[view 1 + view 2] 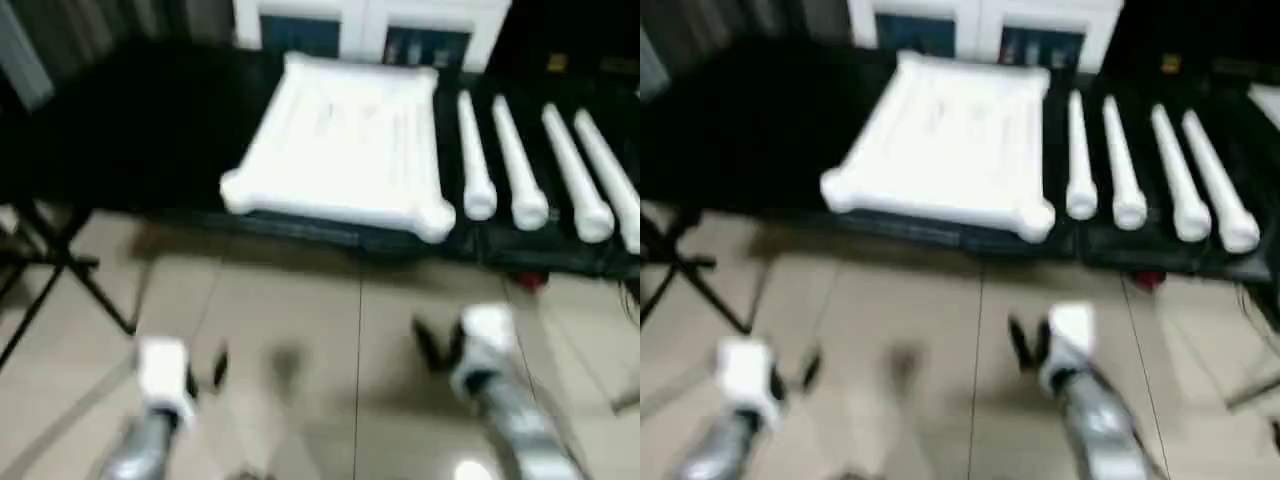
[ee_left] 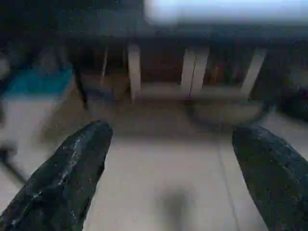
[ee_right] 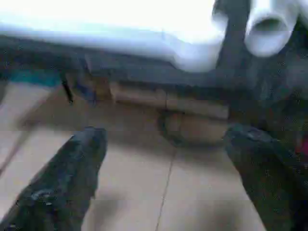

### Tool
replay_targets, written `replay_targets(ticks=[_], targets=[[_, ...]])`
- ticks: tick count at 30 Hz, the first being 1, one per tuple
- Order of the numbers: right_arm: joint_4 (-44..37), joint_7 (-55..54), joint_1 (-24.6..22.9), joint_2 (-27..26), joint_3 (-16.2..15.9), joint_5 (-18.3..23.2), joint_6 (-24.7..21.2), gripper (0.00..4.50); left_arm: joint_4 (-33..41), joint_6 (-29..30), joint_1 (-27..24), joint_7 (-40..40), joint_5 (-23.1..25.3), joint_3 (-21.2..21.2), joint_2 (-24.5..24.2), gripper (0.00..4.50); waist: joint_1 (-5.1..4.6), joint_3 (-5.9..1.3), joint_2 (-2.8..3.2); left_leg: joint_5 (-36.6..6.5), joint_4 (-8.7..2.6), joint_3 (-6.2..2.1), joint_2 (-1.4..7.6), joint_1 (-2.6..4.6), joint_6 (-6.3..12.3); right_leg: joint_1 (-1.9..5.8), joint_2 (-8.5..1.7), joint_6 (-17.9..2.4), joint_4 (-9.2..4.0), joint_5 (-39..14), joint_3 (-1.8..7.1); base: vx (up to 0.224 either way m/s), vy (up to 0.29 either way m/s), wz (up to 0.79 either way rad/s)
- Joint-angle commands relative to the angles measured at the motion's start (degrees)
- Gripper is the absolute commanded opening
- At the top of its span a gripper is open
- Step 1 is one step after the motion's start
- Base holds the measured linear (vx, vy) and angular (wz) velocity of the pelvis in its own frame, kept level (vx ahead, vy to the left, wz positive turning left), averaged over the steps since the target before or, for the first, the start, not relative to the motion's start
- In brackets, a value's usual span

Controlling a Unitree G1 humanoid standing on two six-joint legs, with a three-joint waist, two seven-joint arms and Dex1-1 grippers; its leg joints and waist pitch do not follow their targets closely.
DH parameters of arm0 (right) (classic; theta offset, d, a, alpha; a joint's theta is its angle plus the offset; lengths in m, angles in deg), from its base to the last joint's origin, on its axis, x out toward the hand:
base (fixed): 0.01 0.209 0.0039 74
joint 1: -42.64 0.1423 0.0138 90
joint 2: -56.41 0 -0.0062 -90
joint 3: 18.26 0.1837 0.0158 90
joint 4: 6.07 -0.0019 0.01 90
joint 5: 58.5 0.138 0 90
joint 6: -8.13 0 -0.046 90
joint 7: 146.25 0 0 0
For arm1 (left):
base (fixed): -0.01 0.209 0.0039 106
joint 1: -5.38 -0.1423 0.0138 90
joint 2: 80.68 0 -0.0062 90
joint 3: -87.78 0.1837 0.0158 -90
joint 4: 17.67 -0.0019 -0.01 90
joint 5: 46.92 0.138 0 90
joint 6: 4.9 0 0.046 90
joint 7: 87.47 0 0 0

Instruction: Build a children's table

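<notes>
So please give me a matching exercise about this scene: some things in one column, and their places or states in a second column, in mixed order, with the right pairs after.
Things:
1. white plastic square tabletop
2. four long white tapered legs
3. left gripper
4. white cabinet with glass fronts

Places or states:
A. side by side, to the right of the tabletop
B. behind the black surface, at the back
C. lying on the black surface, raised rim upward
D. over the tiled floor, fingers wide apart, holding nothing

Pairs: 1-C, 2-A, 3-D, 4-B
</notes>
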Motion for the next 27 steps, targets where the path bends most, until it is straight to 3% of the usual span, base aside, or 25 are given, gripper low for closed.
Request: replay_targets(ticks=[1, 3, 4, 5, 6, 10, 11, 12, 13, 15, 16, 17, 18, 19, 20, 21, 22, 24, 25, 26, 27], targets=[[-8.34, -1.23, -0.63, 0.21, 1.67, 2.61, -2.68, 4.45, 8.75, 4.06, 0.20, 1.39, -1.00, 1.12, 0.06, 4.50, -0.27, -1.25, 0.48, -19.69, -7.48, -2.92, 7.22, 1.43, -1.16, 0.94, -4.58, -10.85, -4.75, -9.09, 4.34, -0.063, 0.006, 0.01], [-11.42, -2.08, 0.81, 0.11, 2.38, 2.42, -4.88, 4.45, 11.43, 5.00, 2.10, 2.03, 0.32, 1.18, 0.01, 4.50, -0.65, -1.23, 0.38, -20.38, -7.55, -2.98, 6.73, 1.34, -2.92, 0.86, -4.36, -9.28, -4.88, -10.73, 4.48, -0.056, 0.007, -0.02], [-14.37, -3.40, 4.29, -0.11, 3.46, 0.52, -7.65, 4.45, 14.12, 7.52, 5.70, 2.66, 2.02, 1.13, 0.33, 4.50, -1.13, -1.26, 0.29, -21.03, -7.62, -3.13, 6.26, 1.37, -4.88, 0.67, -4.04, -7.12, -4.92, -13.71, 4.80, -0.058, 0.006, -0.07], [-14.99, -3.79, 5.69, -0.21, 3.81, -0.08, -8.55, 4.45, 14.58, 8.25, 7.02, 2.94, 2.50, 1.01, 0.58, 4.50, -1.13, -1.26, 0.29, -21.03, -7.62, -3.13, 6.26, 1.37, -4.88, 0.67, -4.04, -7.12, -4.92, -13.71, 4.80, -0.063, 0.003, -0.09], [-15.64, -5.10, 9.34, -0.28, 4.34, -0.91, -12.84, 4.45, 15.02, 10.31, 9.92, 4.86, 3.07, 0.32, 1.77, 4.50, -1.35, -1.28, 0.50, -19.71, -7.46, -3.00, 5.98, 1.54, -6.14, 0.38, -3.99, -6.05, -5.09, -13.88, 5.06, -0.063, 0.003, -0.09], [-14.34, -5.94, 13.70, 0.11, 4.03, 0.39, -16.71, 4.45, 13.71, 11.69, 13.79, 7.32, 5.61, 0.74, 2.36, 4.50, -1.59, -1.77, 0.35, -15.92, -6.87, -2.74, 5.53, 1.30, -6.02, 0.56, -4.07, -5.50, -5.02, -10.14, 5.34, -0.013, 0.001, -0.02], [-13.35, -6.00, 14.86, 0.54, 3.41, 0.67, -17.14, 4.45, 13.51, 13.15, 14.99, 7.14, 4.52, 1.45, 2.29, 4.50, -1.69, -1.81, 0.27, -14.91, -6.81, -2.67, 5.44, 1.25, -5.70, 0.60, -3.93, -5.70, -4.99, -8.67, 5.34, 0.000, 0.000, 0.00], [-11.73, -6.58, 16.27, 0.68, 3.22, 0.52, -17.17, 4.45, 13.04, 13.94, 16.30, 7.57, 4.82, 2.21, 2.43, 4.50, -1.68, -2.48, 0.02, -11.00, -6.39, -2.64, 5.35, 1.32, -4.95, 1.00, -3.92, -6.58, -4.27, -3.73, 5.25, 0.000, 0.000, 0.00], [-10.79, -7.46, 17.77, 0.49, 3.42, 0.59, -18.25, 4.45, 13.35, 16.18, 17.56, 7.79, 4.75, 3.01, 2.68, 4.50, -1.73, -3.11, -0.29, -3.13, -5.52, -2.35, 5.10, 1.21, -2.95, 1.45, -3.77, -8.98, -3.26, 7.00, 5.09, 0.000, 0.000, 0.00], [-10.00, -8.08, 18.99, 0.11, 3.77, 0.68, -18.75, 4.45, 13.52, 18.08, 18.27, 7.54, 4.31, 3.54, 2.94, 4.50, -1.62, -3.33, -0.14, 1.69, -5.04, -2.29, 4.92, 1.07, -1.22, 1.60, -3.68, -10.42, -2.71, 13.18, 4.94, 0.000, 0.000, 0.00], [-9.16, -8.88, 20.15, -0.33, 4.09, -0.37, -19.44, 4.45, 13.38, 19.12, 19.16, 7.48, 5.32, 4.26, 3.23, 4.50, -1.52, -3.57, -0.60, 5.11, -4.59, -1.98, 4.84, 1.15, 0.74, 1.66, -3.57, -11.62, -2.34, 17.74, 4.91, 0.000, 0.000, 0.00], [-8.06, -9.35, 21.23, -0.84, 4.32, -0.96, -19.55, 4.45, 13.15, 20.07, 20.03, 7.48, 6.46, 5.03, 3.48, 4.50, -1.43, -3.60, -0.48, 6.38, -4.50, -1.97, 4.80, 1.06, 1.67, 1.71, -3.63, -12.37, -2.11, 19.09, 4.89, 0.000, 0.000, 0.00], [-7.48, -9.66, 21.95, -1.18, 4.50, -1.38, -19.93, 4.45, 13.07, 20.79, 20.63, 7.61, 7.45, 5.52, 3.69, 4.50, -1.32, -3.77, -0.30, 7.80, -4.21, -1.83, 4.88, 1.05, 3.90, 1.65, -3.69, -13.67, -1.97, 20.22, 4.80, 0.000, 0.000, 0.00], [-6.78, -10.09, 22.66, -1.20, 4.39, -1.84, -21.31, 4.45, 13.17, 21.51, 21.21, 7.92, 8.45, 6.06, 3.87, 4.50, -1.18, -4.10, 0.17, 7.65, -3.52, -0.27, 5.53, 2.70, 1.48, 0.51, -2.64, -13.04, -2.31, 19.04, 6.03, 0.000, 0.000, 0.00], [-6.47, -10.19, 22.90, -1.17, 4.31, -1.89, -21.95, 4.45, 13.28, 21.88, 21.38, 8.00, 8.90, 6.34, 3.80, 4.50, -0.52, -3.72, -0.43, 4.65, -3.48, 1.39, 5.01, 3.38, -4.15, -0.63, -0.23, -11.36, -2.47, 15.53, 6.79, 0.024, 0.015, -0.32], [-6.02, -10.39, 23.20, -1.27, 4.29, -1.78, -22.65, 4.45, 13.51, 22.63, 21.53, 8.07, 8.94, 6.62, 3.94, 4.50, -0.09, -3.58, -0.74, 1.79, -3.49, 2.04, 4.32, 2.91, -8.58, -0.57, 1.33, -8.16, -2.40, 13.10, 7.81, 0.024, 0.015, -0.32], [-5.65, -9.88, 23.57, -0.94, 3.52, -1.43, -23.93, 4.45, 13.87, 23.89, 21.69, 8.25, 8.69, 6.98, 3.75, 4.50, 0.48, -3.80, -0.74, -1.28, -3.23, 2.96, 3.87, 4.37, -11.38, -2.03, 2.96, -5.03, -2.45, 11.39, 8.35, 0.009, 0.011, -0.47], [-5.66, -9.66, 23.62, -0.70, 2.97, -1.54, -23.94, 4.45, 14.03, 24.49, 21.81, 8.39, 8.49, 7.07, 3.66, 4.50, 0.80, -3.77, -0.86, -2.74, -3.08, 3.49, 3.52, 4.45, -12.14, -2.41, 3.79, -2.96, -2.60, 10.94, 8.93, -0.002, 0.001, -0.40], [-5.81, -9.21, 23.52, -0.54, 2.48, -1.47, -23.94, 4.45, 14.17, 24.66, 21.88, 8.56, 8.75, 7.17, 3.44, 4.50, 1.09, -3.94, -0.94, -3.84, -2.68, 3.81, 3.16, 4.43, -11.90, -2.59, 4.34, -1.49, -2.67, 10.77, 9.69, -0.004, -0.007, -0.41], [-6.02, -8.86, 23.35, -0.42, 1.96, -1.73, -24.21, 4.45, 14.27, 25.20, 22.02, 8.72, 9.04, 7.11, 3.32, 4.50, 1.17, -3.91, -1.12, -6.27, -2.82, 3.57, 2.92, 3.93, -10.93, -1.95, 4.36, -0.75, -2.70, 9.37, 10.16, -0.008, -0.014, -0.35], [-6.10, -8.58, 23.25, -0.44, 1.69, -1.88, -23.75, 4.45, 14.23, 25.20, 22.17, 8.84, 9.29, 6.96, 3.21, 4.50, 1.48, -3.41, -2.05, -7.12, -3.93, 1.50, 2.92, 1.16, -7.63, 0.52, 1.94, -1.45, -2.26, 9.30, 9.46, -0.008, -0.014, -0.35]])
